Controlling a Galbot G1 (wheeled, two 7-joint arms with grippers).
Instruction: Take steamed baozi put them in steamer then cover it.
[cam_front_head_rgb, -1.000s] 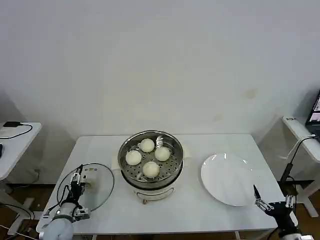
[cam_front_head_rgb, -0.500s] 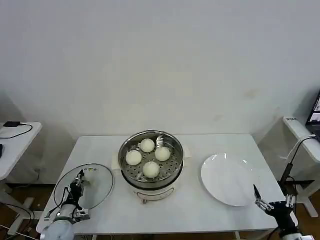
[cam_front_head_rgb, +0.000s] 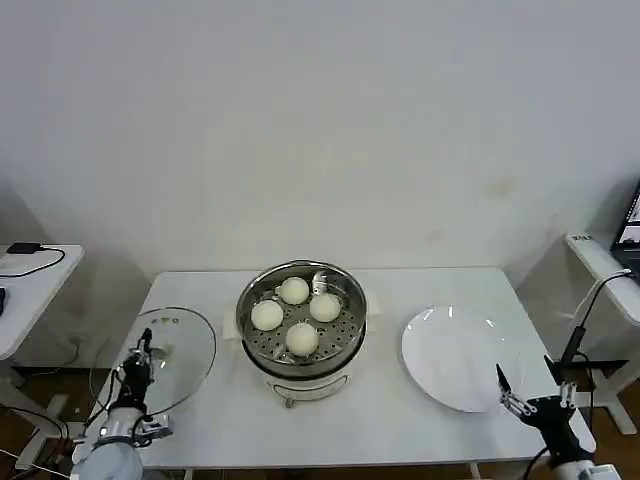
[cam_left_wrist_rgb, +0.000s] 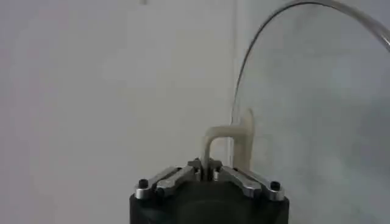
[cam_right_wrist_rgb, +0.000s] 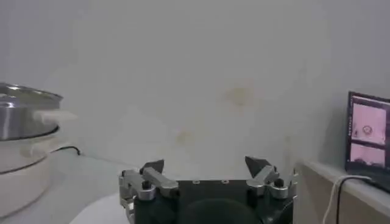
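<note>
White bench (cam_front_head_rgb: 400, 425) holds the steamer (cam_front_head_rgb: 301, 325) with four soft baozi (cam_front_head_rgb: 302, 339) inside. Left tool (cam_left_wrist_rgb: 207, 175) pinches the glass lid (cam_front_head_rgb: 170, 355) by its white handle (cam_left_wrist_rgb: 234, 140); the lid looks hard, slippery and breakable. Right tool (cam_front_head_rgb: 512, 398) waits spread near the plate (cam_front_head_rgb: 455, 355).

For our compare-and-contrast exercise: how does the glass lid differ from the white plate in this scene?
The glass lid is see-through with a white handle; the plate is solid white and plain. The lid is tilted up off the table, its handle gripped by the left gripper; the plate lies flat, with the right gripper open beside it. The lid is left of the steamer, the plate right. Both are round.
</note>
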